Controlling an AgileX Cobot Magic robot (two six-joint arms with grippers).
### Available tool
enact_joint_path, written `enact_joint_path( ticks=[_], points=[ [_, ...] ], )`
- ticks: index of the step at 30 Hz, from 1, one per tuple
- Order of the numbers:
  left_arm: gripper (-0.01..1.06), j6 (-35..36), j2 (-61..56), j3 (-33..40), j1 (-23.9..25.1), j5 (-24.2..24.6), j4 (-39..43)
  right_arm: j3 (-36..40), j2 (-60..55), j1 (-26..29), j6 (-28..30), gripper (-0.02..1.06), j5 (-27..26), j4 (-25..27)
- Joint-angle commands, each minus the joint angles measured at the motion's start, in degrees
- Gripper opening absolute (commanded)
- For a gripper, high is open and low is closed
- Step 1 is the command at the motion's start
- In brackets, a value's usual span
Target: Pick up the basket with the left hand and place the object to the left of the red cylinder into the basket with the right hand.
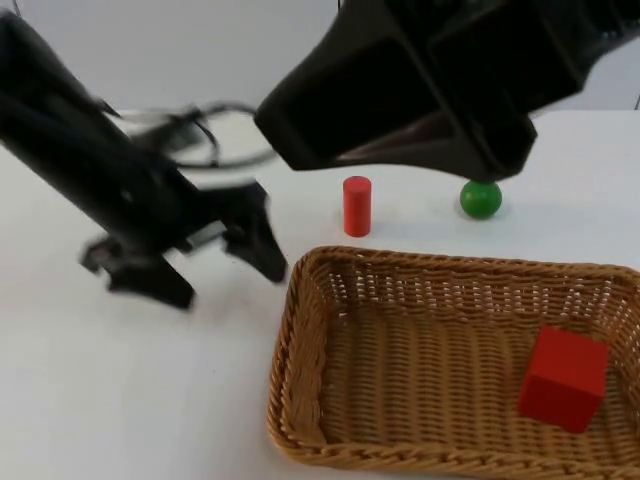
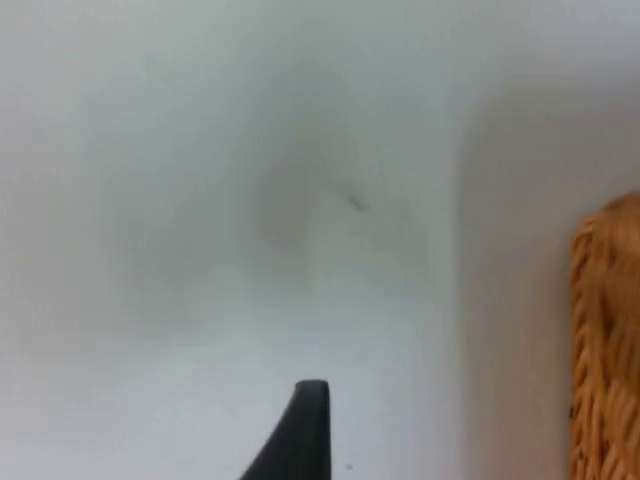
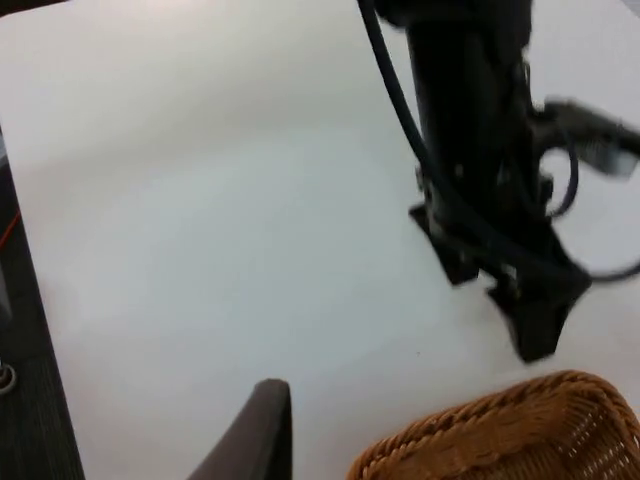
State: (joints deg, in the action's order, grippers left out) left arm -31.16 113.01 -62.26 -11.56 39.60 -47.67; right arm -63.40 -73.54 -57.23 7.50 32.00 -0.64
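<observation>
While the basket (image 1: pixel 330 300) sits just right of it, the left gripper (image 1: pixel 225 270) hangs spread and empty.

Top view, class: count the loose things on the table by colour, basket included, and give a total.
Red: 2, the cylinder and the cube lying in the basket
Green: 1, the ball
Tan: 1, the basket
Total: 4
</observation>
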Motion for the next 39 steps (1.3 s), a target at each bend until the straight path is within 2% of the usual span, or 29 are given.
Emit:
enact_joint_path(
  ticks=[1, 10, 19, 23, 28, 32, 39],
  points=[
    [0.90, 0.36, -3.90, -0.29, 1.17, 1.60, 2.48, -0.04, 0.53, -0.16, -1.01, 1.00, -0.10, -0.90],
    [0.90, 2.29, -17.53, -0.29, 1.59, 0.86, 8.66, -0.04, 1.20, -0.16, -1.02, 1.00, -0.92, -0.90],
    [0.90, 4.29, -29.63, 0.01, 1.59, 3.54, 12.30, 0.45, 7.99, -0.16, -1.02, 1.00, -2.18, -0.79],
    [0.90, 4.00, -41.19, 5.51, 1.59, 0.33, 12.85, 4.58, 14.03, -0.16, -1.02, 1.00, -3.29, -0.79],
    [0.90, 2.49, -49.93, 11.03, 1.59, -2.65, 13.44, 9.49, 18.01, -0.16, -1.02, 1.00, -4.83, -0.79],
    [0.90, 1.61, -62.57, 18.65, 1.59, -5.78, 14.11, 17.04, 23.45, -0.16, -1.87, 1.00, -7.37, -0.79],
    [0.90, 1.43, -77.85, 24.86, 1.59, -4.27, 14.85, 25.18, 30.69, -0.16, -3.50, 1.00, -8.17, -0.79]
  ],
)
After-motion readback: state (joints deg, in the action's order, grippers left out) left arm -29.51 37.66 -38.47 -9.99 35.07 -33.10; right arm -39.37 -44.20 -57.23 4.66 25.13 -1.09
